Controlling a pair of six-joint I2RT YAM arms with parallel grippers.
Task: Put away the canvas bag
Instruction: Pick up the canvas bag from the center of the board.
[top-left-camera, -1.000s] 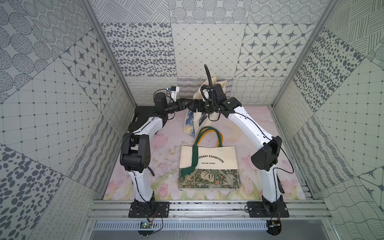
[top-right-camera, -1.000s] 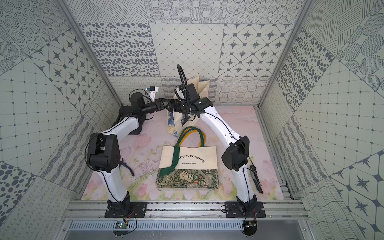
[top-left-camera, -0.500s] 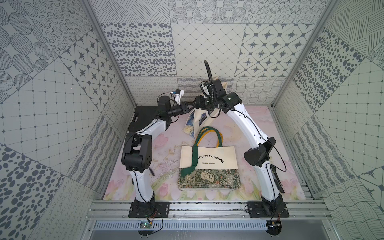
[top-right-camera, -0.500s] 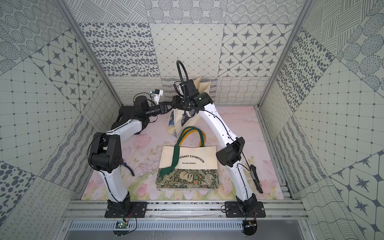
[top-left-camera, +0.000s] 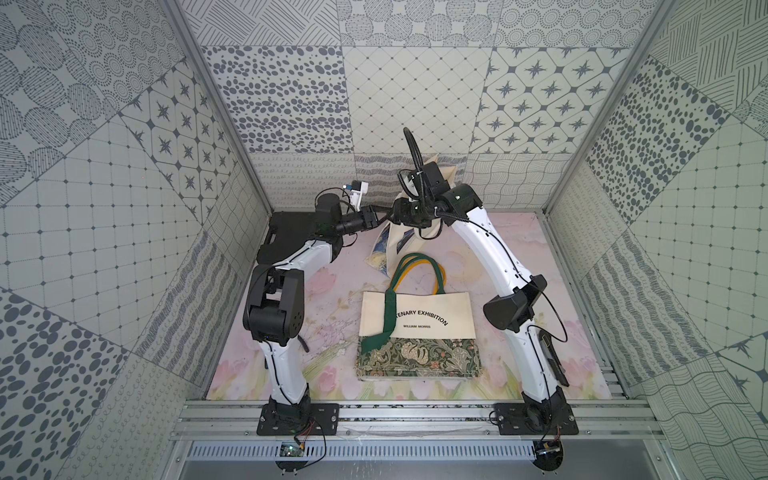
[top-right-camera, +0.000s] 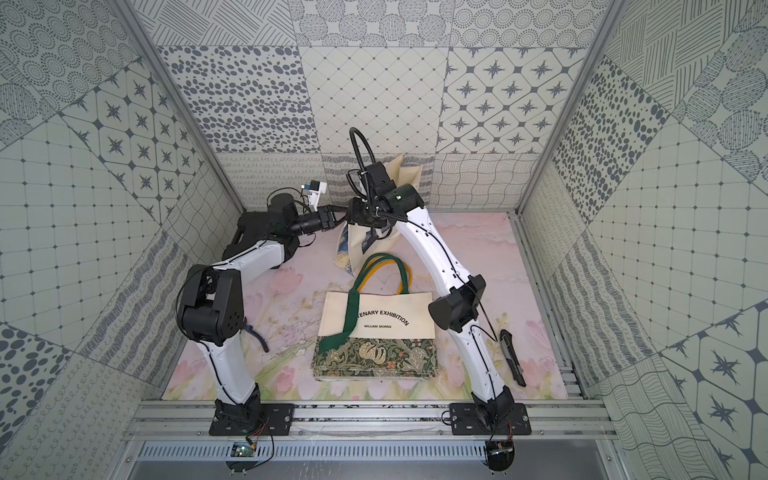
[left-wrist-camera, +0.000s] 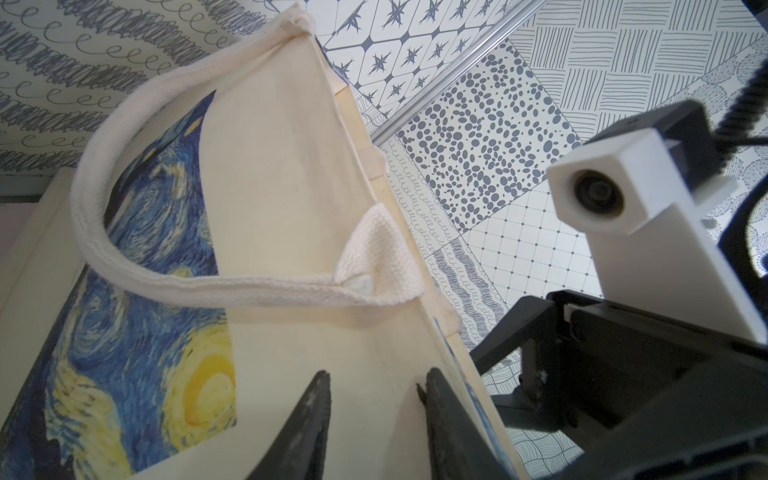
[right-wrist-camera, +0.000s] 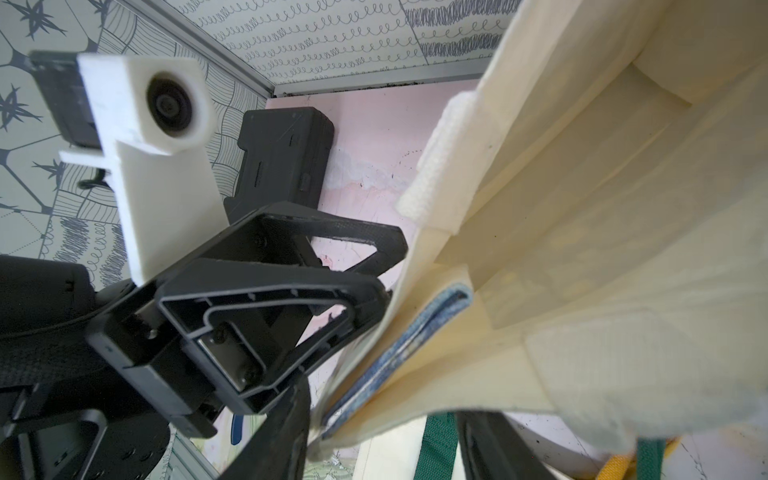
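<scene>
At the back of the table (top-left-camera: 519, 232), near a black case (top-left-camera: 286, 237) lying in the left corner, the left end effector (left-wrist-camera: 375, 376) is reaching in with its jaws drawn narrow across the cream side of the canvas bag (top-left-camera: 386, 246), which is not pinched between them. The bag, printed with a swirling blue and yellow night sky, is standing on end close to the back wall. Its lower end seems to be resting on the table, and its webbing handle (left-wrist-camera: 137, 266) is drooping across the print. From the other side, the right end effector (right-wrist-camera: 386, 409) is bracketing the bag's folded rim with its jaws about half apart; I cannot tell whether they are gripping. A second tote (top-left-camera: 432, 307), lettered for a William Morris exhibition, is lying flat mid-table in front of the arms, untouched. A slim black tool (top-right-camera: 513, 361) is lying near the table's right edge. The step in hand appears to be getting a two-sided hold on the upright bag. The next move calls for a firm two-handed grip, then both arms travelling together so the stiff cloth is not twisting or slipping.
</scene>
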